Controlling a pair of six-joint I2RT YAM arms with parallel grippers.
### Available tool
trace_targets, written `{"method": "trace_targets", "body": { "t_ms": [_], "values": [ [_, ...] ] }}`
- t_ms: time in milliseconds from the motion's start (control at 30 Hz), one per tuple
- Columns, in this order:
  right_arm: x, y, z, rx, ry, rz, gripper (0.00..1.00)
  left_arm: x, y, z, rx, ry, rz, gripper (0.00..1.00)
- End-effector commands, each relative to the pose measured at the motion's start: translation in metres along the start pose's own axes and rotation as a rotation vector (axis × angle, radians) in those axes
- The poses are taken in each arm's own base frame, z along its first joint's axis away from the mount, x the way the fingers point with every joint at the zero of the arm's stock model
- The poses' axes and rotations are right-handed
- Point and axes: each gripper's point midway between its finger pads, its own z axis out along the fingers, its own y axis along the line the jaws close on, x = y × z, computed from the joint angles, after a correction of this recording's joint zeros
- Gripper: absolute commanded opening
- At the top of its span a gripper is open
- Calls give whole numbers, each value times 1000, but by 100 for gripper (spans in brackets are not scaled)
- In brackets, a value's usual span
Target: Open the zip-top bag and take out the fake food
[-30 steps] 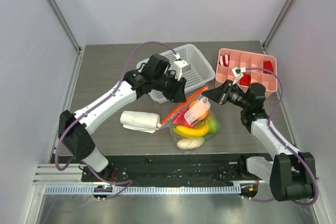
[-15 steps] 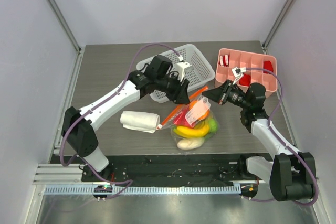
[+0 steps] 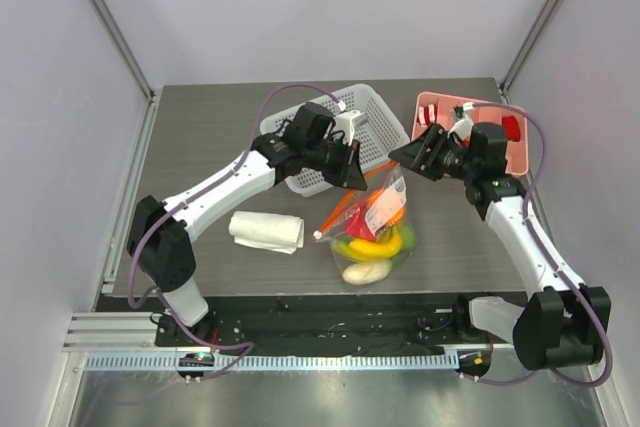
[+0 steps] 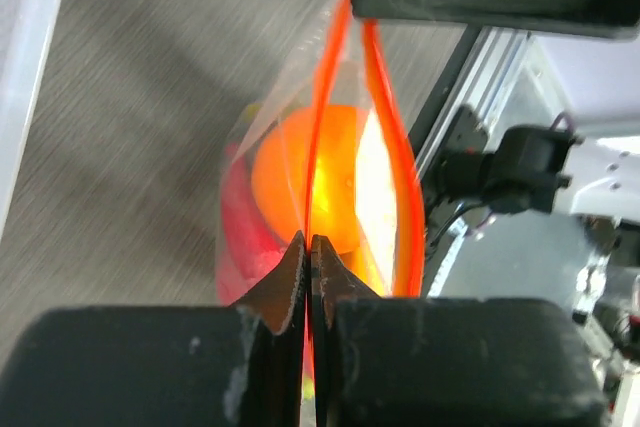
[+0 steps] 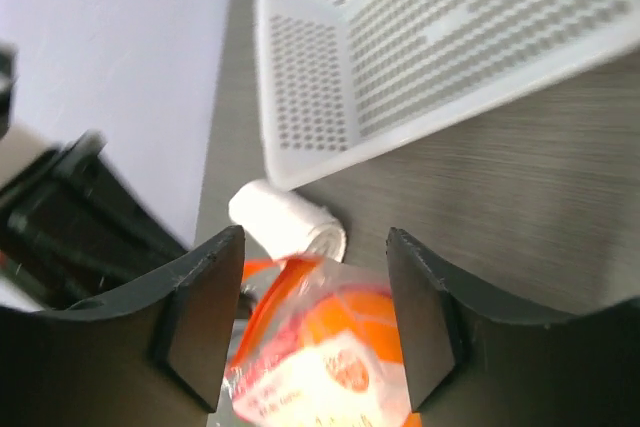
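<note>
The left gripper (image 4: 308, 245) has its jaws pinched tight on the orange-red zip strip (image 4: 322, 107) of the clear, floppy plastic zip-top bag (image 3: 380, 209). The bag's bottom rests on the grey worktop (image 3: 200, 137) between the arms. Inside it are plastic toy fruit and vegetables (image 3: 372, 247): yellow bananas, a white radish and an orange. The right gripper (image 5: 315, 247) grips nothing, its jaws standing apart just above the bag's top.

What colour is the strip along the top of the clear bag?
Bright orange-red. The zip strip shows best in the left wrist view.

The zip-top bag (image 4: 300, 182) is blurred, its near end hidden behind the left end effector (image 4: 308, 243).
</note>
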Motion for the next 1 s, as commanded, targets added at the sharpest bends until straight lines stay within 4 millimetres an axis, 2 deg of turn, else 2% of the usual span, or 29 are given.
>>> {"method": "trace_targets", "body": {
  "t_ms": [0, 67, 133, 167, 200, 300, 367, 400, 500, 567, 633, 700, 833, 867, 933, 967],
  "values": [
    [11, -48, -26, 447, 98, 169, 66, -61, -42, -24, 63, -246, -67, 0],
    [11, -54, -44, 557, 85, 170, 70, -67, -48, -25, 74, -283, -88, 0],
    [2, -51, -59, 611, 32, 141, 77, -71, -57, -22, 96, -316, -103, 0],
    [1, -55, -69, 663, 7, 138, 98, -71, -58, -20, 96, -320, -109, 0],
    [-4, -44, -78, 652, -33, 122, 99, -73, -62, -19, 108, -328, -116, 0],
    [-8, -32, -96, 673, -75, 119, 100, -76, -69, -14, 121, -342, -137, 0],
    [-4, -28, -103, 691, -66, 149, 100, -78, -74, -11, 128, -354, -131, 0],
    [-4, -19, -106, 671, -68, 159, 100, -78, -73, -11, 122, -358, -133, 0],
    [10, -7, -107, 623, -58, 256, 100, -76, -75, -8, 126, -353, -142, 0],
    [6, 3, -116, 611, -95, 261, 100, -75, -75, -6, 127, -353, -149, 0],
    [4, 3, -125, 656, -114, 261, 100, -75, -74, -5, 131, -360, -148, 0],
    [-1, 14, -126, 625, -123, 252, 100, -75, -72, -2, 125, -363, -148, 0],
    [-4, 11, -134, 668, -128, 224, 100, -73, -67, 5, 111, -337, -157, 0],
    [-2, 12, -132, 658, -118, 230, 100, -78, -69, 4, 105, -330, -169, 0],
    [8, 22, -123, 583, -68, 277, 100, -80, -68, 14, 110, -309, -200, 0],
    [19, 17, -116, 571, -33, 318, 100, -89, -73, 14, 129, -315, -216, 0]
  ]
}}
